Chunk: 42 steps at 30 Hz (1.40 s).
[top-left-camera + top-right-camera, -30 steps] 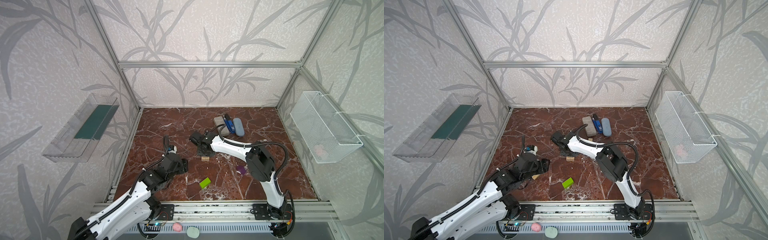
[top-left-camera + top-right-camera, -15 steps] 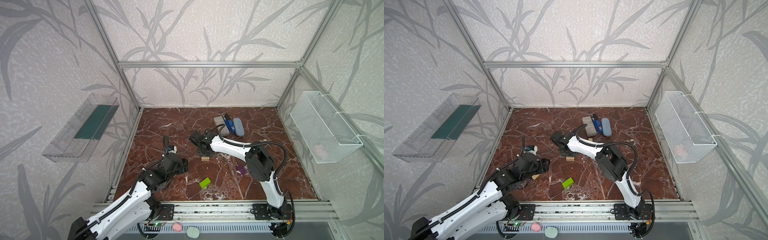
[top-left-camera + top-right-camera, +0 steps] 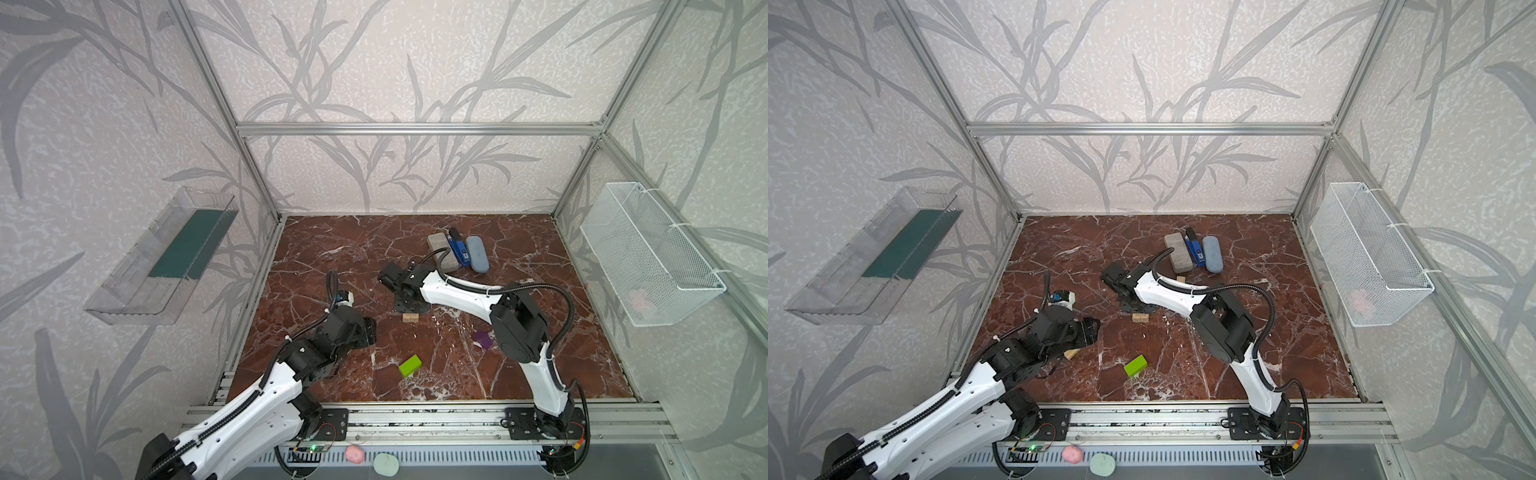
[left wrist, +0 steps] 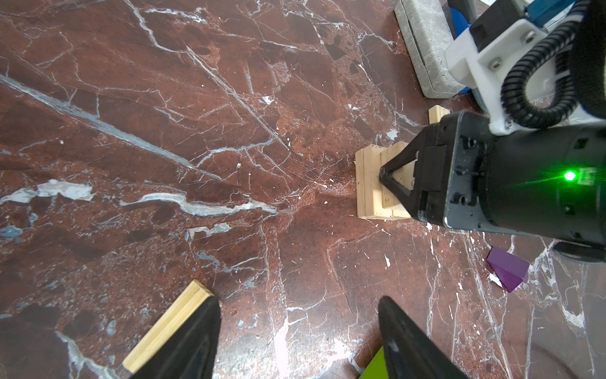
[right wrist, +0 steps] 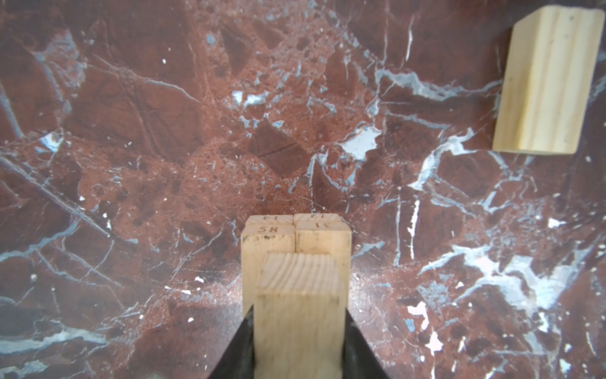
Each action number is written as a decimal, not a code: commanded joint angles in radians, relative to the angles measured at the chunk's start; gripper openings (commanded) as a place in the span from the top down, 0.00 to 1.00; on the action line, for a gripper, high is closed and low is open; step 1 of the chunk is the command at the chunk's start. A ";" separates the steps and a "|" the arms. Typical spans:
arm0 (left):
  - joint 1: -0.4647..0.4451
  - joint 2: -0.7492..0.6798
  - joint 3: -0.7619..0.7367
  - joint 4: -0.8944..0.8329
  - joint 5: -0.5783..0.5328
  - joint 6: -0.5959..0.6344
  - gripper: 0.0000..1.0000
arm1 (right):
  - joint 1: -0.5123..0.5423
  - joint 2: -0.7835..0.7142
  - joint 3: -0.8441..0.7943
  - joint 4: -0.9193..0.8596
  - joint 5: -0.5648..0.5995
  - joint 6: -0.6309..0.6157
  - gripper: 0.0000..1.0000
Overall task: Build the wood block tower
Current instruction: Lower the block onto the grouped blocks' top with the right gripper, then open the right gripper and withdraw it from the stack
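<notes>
In both top views the tower (image 3: 410,317) is noted mid-way across the marble floor (image 3: 332,249), a low stack of pale planks, with the right gripper (image 3: 409,306) set directly over it. A green block (image 3: 409,365) is seen apart, nearer the front; a purple block (image 3: 483,340) is seen in a top view beside the right arm. The left gripper (image 3: 1092,330) is found held up at the left, a loose plank (image 3: 1071,354) just beside it. In the left wrist view its jaws are seen well apart, nothing between them. In the right wrist view a top plank (image 5: 298,279) is pinched between the right jaws, over two paired layers.
</notes>
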 commanded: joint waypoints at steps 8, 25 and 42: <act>0.006 -0.008 -0.007 -0.011 -0.015 -0.010 0.26 | 0.007 -0.006 0.017 0.007 -0.002 -0.004 0.65; 0.006 -0.011 0.004 -0.024 -0.011 -0.004 0.26 | 0.011 -0.070 0.009 0.000 0.012 -0.028 0.49; 0.057 -0.004 0.080 -0.219 -0.011 0.064 0.19 | -0.020 -0.523 -0.424 0.343 -0.104 -0.414 0.08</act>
